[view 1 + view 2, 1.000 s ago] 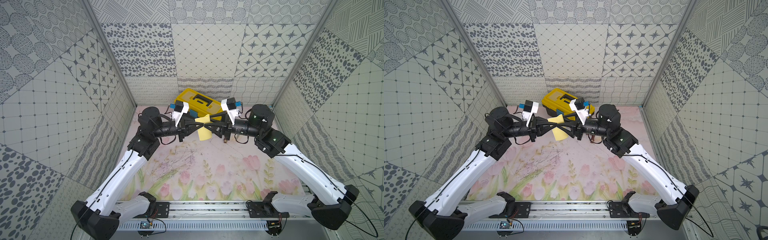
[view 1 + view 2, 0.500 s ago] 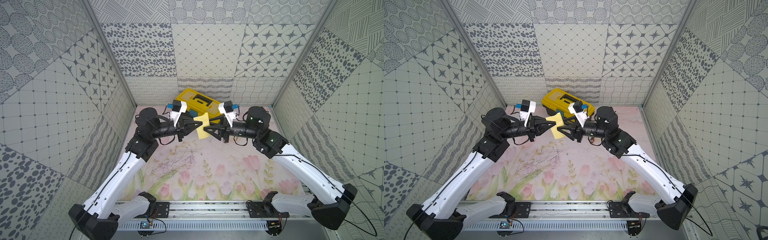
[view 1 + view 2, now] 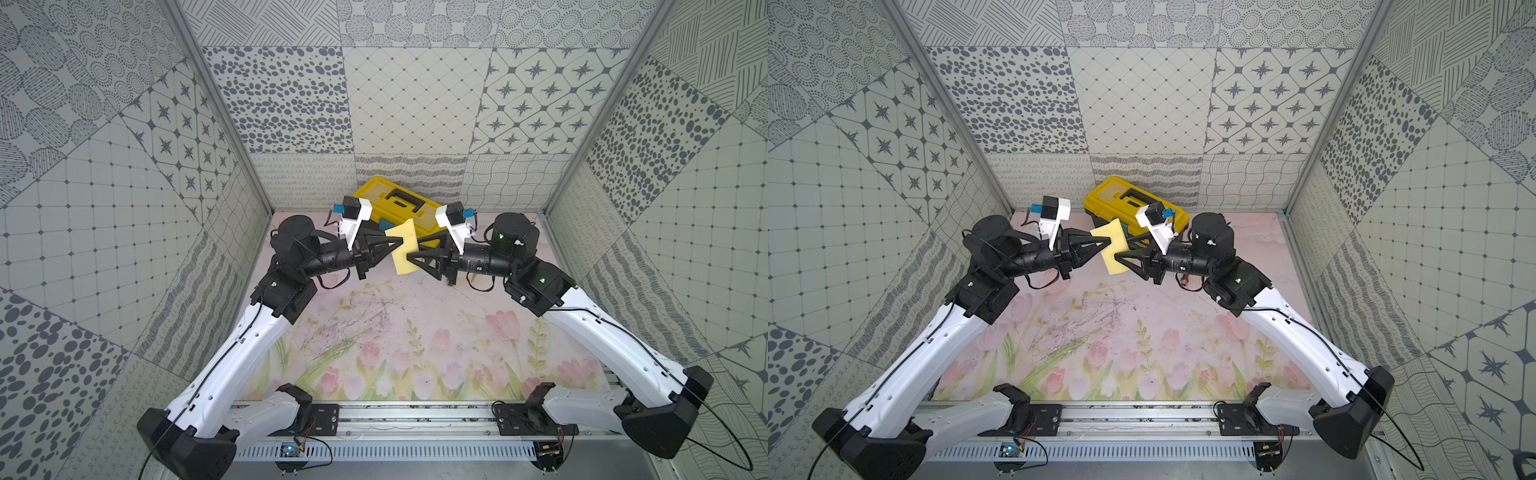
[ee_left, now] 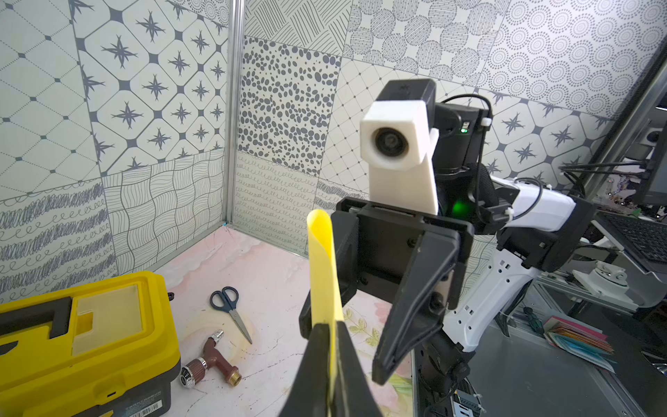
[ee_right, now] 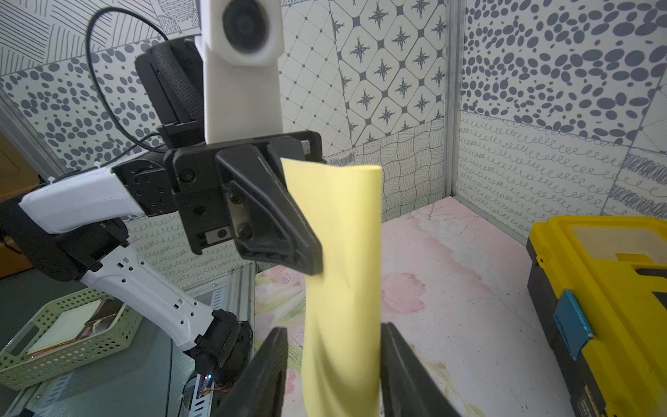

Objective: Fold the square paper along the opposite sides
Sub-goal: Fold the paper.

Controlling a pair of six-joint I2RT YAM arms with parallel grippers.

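Observation:
The square paper (image 3: 403, 245) (image 3: 1115, 249) is a pale-yellow sheet held in the air above the back of the table, bent over on itself into a narrow loop. My left gripper (image 3: 399, 240) (image 4: 329, 328) is shut on its free edges (image 4: 323, 270). My right gripper (image 3: 413, 251) (image 5: 334, 328) faces it from the other side. Its jaws stand open around the rounded strip of paper (image 5: 343, 270), with a gap showing on at least one side. Both grippers meet nose to nose in both top views.
A yellow-and-black toolbox (image 3: 399, 199) (image 5: 606, 289) stands at the back wall just behind the grippers. Scissors (image 4: 231, 310) and a brown tap fitting (image 4: 213, 355) lie on the floral mat beside it. A green basket (image 5: 72, 335) sits outside the cell.
My left gripper has shifted slightly with the paper. The paper now hangs more upright as a taller strip. The right jaws have narrowed a little.

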